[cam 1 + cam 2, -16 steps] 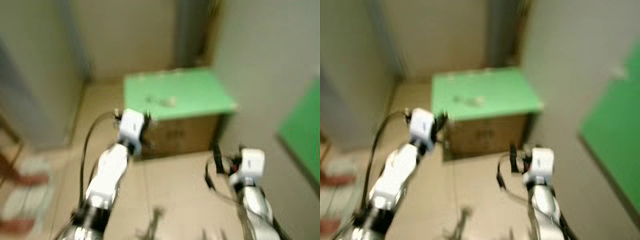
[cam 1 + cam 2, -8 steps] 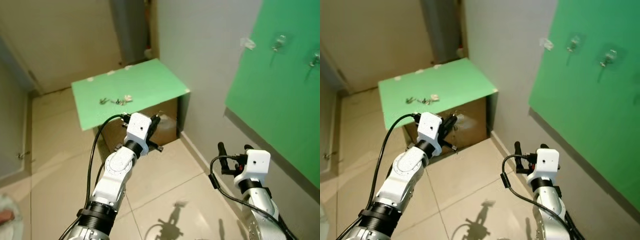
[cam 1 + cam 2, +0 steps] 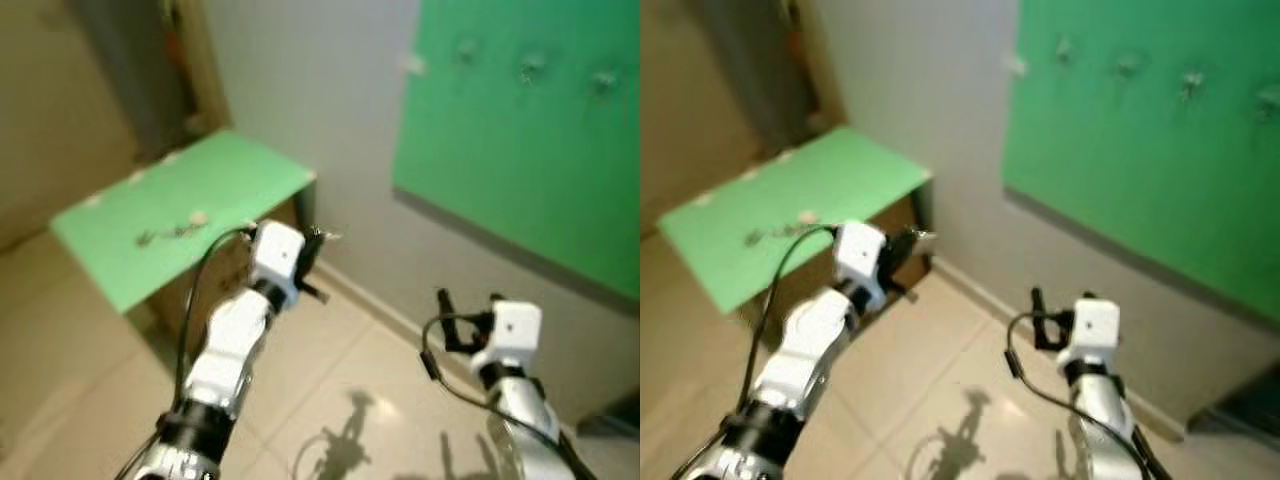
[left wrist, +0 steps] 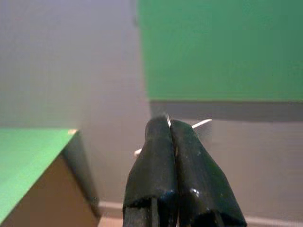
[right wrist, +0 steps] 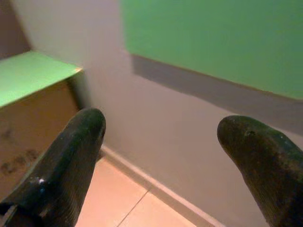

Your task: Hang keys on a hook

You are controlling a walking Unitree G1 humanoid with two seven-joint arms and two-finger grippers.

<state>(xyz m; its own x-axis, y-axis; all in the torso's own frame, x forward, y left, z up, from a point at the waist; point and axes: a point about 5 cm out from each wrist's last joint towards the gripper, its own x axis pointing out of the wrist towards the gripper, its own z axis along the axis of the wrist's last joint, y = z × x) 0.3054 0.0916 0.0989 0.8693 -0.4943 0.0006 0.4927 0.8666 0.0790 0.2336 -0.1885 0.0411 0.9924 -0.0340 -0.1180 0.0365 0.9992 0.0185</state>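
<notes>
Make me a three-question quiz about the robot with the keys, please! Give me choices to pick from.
1. Where are the loose keys lying?
A. on the green box top
B. on the floor
C. on a hook

2. What colour is the board on the wall?
A. red
B. blue
C. green

3. How are the fingers of the left gripper?
A. wide open
B. pressed together on a thin metal piece
C. folded away

Answers:
1. A, small metal bits rest on the green box top.
2. C, the board with the hooks is green.
3. B, the left wrist view shows them shut with a metal piece poking out; the right gripper is open.
</notes>
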